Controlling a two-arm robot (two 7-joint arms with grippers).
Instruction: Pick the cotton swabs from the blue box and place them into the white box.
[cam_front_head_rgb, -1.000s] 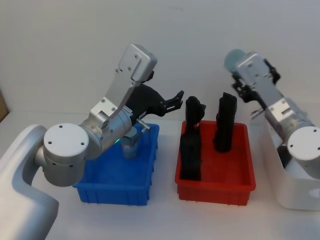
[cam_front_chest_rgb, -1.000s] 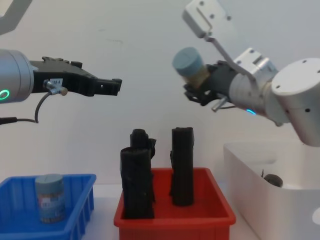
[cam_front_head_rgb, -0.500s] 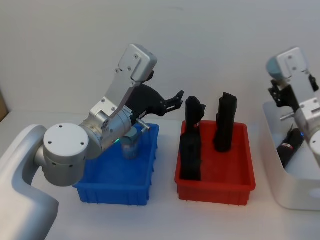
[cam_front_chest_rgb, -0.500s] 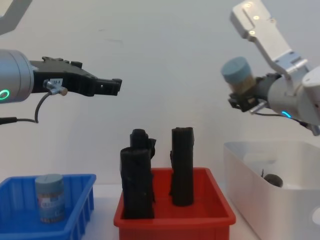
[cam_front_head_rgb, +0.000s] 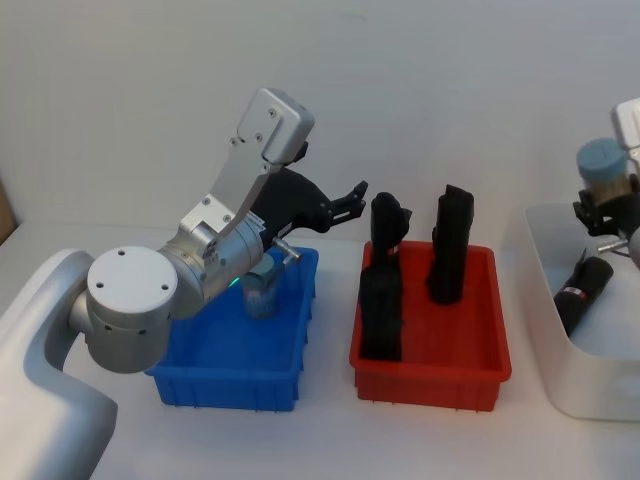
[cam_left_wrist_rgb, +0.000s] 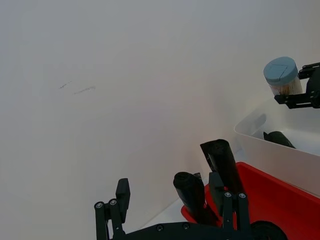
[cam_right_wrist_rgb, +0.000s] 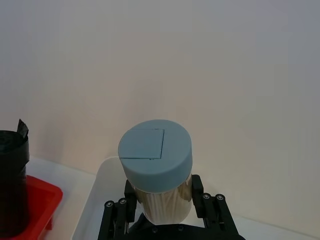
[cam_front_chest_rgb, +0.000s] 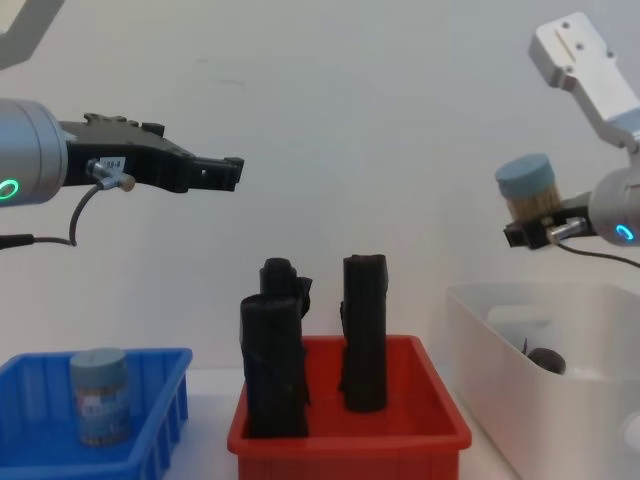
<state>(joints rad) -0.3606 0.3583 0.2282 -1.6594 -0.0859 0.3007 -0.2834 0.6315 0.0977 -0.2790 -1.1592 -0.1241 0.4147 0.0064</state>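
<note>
Grey-blue-lidded tub of cotton swabs (cam_front_chest_rgb: 527, 187) sits upright, clamped in the right gripper (cam_front_chest_rgb: 530, 232) jaws, held above the white box (cam_front_chest_rgb: 520, 350). Left gripper (cam_front_chest_rgb: 222, 173) hovers over the blue box (cam_front_chest_rgb: 150, 400), jaws apart, empty; a second swab tub (cam_front_chest_rgb: 98, 395) stands inside. Step: carry-over to drop. Next move likely needs lowering into the white box, then opening the jaws. A dark object (cam_front_head_rgb: 582, 290) lies in the white box, identity unclear. Box's far right side is cut off.
</note>
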